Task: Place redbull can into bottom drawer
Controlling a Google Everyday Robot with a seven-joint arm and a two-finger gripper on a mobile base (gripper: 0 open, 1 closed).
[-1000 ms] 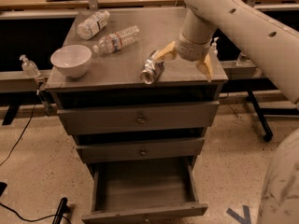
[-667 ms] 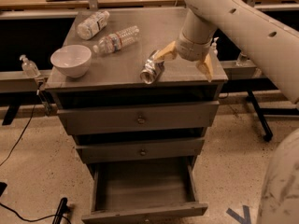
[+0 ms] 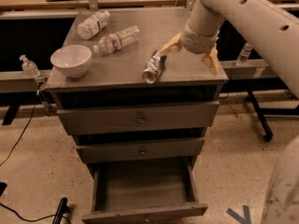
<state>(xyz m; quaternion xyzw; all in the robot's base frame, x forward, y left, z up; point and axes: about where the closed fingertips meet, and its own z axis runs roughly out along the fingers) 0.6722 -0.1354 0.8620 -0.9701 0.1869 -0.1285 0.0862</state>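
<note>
The redbull can (image 3: 153, 67) lies on its side on the cabinet top (image 3: 126, 66), near the front edge, its open end facing the front. My gripper (image 3: 189, 54) hovers just right of the can, open, with its yellow fingers spread wide. The left finger (image 3: 169, 45) is at the can's far end; the right finger (image 3: 211, 59) is near the cabinet's right edge. The can is outside the jaws. The bottom drawer (image 3: 145, 190) is pulled open below, and its grey inside holds nothing.
Two clear water bottles (image 3: 116, 38) (image 3: 92, 24) lie at the back left of the top. A white bowl (image 3: 71, 59) stands at the front left. The two upper drawers (image 3: 140, 119) are shut. A small bottle (image 3: 29, 67) stands on the left rail.
</note>
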